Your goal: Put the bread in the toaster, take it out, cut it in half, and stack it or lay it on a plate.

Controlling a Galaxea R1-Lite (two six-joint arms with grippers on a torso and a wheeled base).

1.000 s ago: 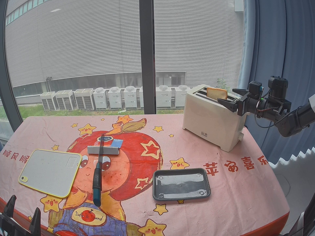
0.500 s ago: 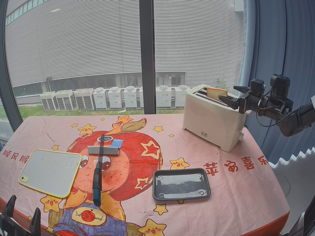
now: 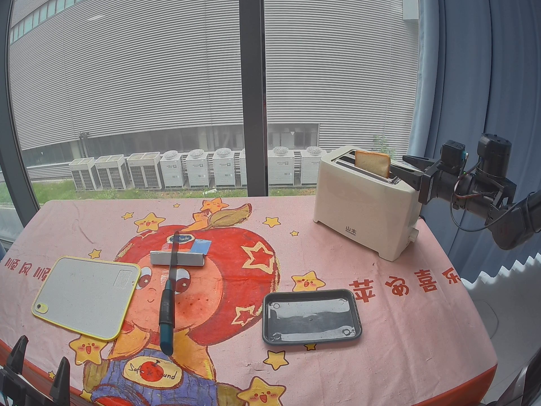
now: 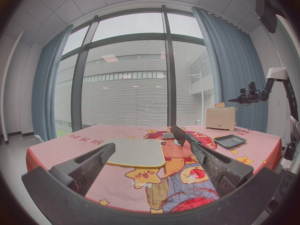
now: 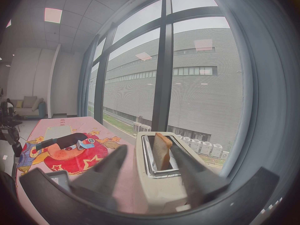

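A toasted slice of bread (image 3: 373, 163) stands upright in the rear slot of the white toaster (image 3: 363, 204) at the table's far right, its top sticking out. My right gripper (image 3: 401, 164) hovers half open and closing over the right end of the toaster's top, level with the slice and not touching it. The right wrist view shows the bread (image 5: 162, 150) in the toaster (image 5: 150, 185), past the half-open right gripper (image 5: 148, 153). My left gripper (image 4: 152, 147) stands open and empty at the table's near left corner (image 3: 42, 356). A black tray (image 3: 311, 316) lies in front of the toaster.
A blue-handled knife (image 3: 167, 294) lies at centre-left, its blade resting on a small white block (image 3: 177, 257). A yellow-rimmed cutting board (image 3: 87, 295) sits to its left. A curtain (image 3: 479, 85) hangs close behind the right arm.
My right gripper has drawn back to the right, away from the bread, and is now half open and closing. The slice stays in the slot. The left arm has not moved.
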